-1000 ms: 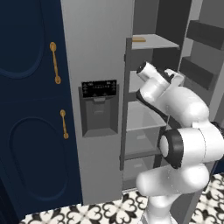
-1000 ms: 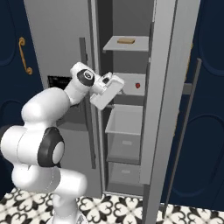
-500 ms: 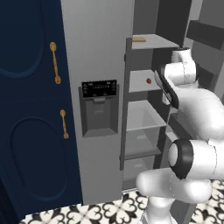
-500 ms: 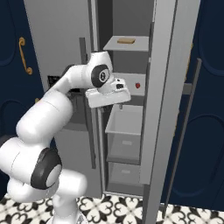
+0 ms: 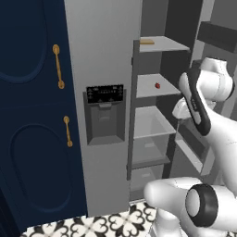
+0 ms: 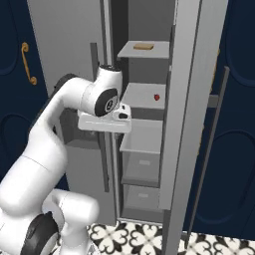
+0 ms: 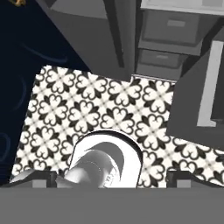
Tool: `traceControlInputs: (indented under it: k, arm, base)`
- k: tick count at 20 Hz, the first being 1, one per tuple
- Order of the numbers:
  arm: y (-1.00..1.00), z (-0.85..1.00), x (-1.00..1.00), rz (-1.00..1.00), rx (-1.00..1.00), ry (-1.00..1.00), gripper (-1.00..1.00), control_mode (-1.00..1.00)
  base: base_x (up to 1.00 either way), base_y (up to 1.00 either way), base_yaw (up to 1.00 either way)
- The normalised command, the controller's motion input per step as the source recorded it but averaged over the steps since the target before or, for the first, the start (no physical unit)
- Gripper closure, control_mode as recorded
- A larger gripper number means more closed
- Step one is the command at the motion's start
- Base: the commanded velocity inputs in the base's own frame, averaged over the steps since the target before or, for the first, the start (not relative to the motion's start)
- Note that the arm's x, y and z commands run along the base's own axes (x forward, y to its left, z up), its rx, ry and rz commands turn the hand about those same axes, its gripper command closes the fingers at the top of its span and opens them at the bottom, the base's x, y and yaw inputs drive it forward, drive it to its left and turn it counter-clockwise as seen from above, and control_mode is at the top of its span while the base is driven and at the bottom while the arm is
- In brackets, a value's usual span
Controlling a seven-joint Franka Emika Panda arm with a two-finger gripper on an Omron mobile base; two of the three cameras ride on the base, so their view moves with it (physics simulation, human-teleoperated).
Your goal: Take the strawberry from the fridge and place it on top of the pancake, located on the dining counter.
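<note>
**Gripper raised at the open fridge, strawberry on the shelf ahead**

My gripper (image 6: 124, 113) sits at the end of my bent arm, level with the middle shelves of the fridge (image 5: 104, 55), just in front of the open compartment. In the right base view the hand lies flat and sideways, and the fingers are too small and too hidden for me to tell whether they stand wide or narrow. In the left base view the hand (image 5: 181, 110) is mostly covered by my own forearm. I see nothing held.

The strawberry (image 6: 157, 97) lies beyond my gripper and a little above it, on a grey shelf (image 6: 142, 94) inside the fridge, well apart from my fingers. From the left base view it shows as a small red dot (image 5: 158, 85) near the middle of that shelf. One shelf higher lies a flat tan item (image 6: 143, 47).

Below the strawberry's shelf are a lower shelf and grey drawers (image 6: 142, 167). The fridge door (image 6: 187, 89) stands open beside my gripper. My hand camera looks down at the black-and-white patterned floor (image 7: 109, 113) and the fridge's bottom drawers (image 7: 170, 26). Navy cabinets with gold handles (image 5: 58, 67) stand on the far side of the closed fridge door with its black dispenser panel (image 5: 105, 94).
</note>
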Motion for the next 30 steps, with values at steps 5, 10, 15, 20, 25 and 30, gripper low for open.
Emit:
traceControlInputs:
  k: [5,10,15,20,25,30]
  arm:
    - [0.25,0.10,-0.35,-0.31,-0.07,-0.02,-1.00,-1.00]
    - [0.85,-0.22,-0.17,-0.44,-0.06,0.00,-1.00,-1.00]
    - [0.73,-0.10,0.00,-0.05,0.00,-0.01,-1.00,-1.00]
    - [0.04,-0.16,0.00,0.15,-0.14,0.05,-1.00,-1.00]
    - [-0.05,-0.13,-0.04,0.18,-0.09,0.06,-1.00,-1.00]
    - [-0.03,0.06,-0.40,0.06,0.09,0.09,-1.00,-1.00]
  base:
    - [0.00,0.00,0.00]
    - [0.00,0.00,0.00]
    - [0.00,0.00,0.00]
    - [0.00,0.00,0.00]
    - [0.00,0.00,0.00]
    - [0.00,0.00,0.00]
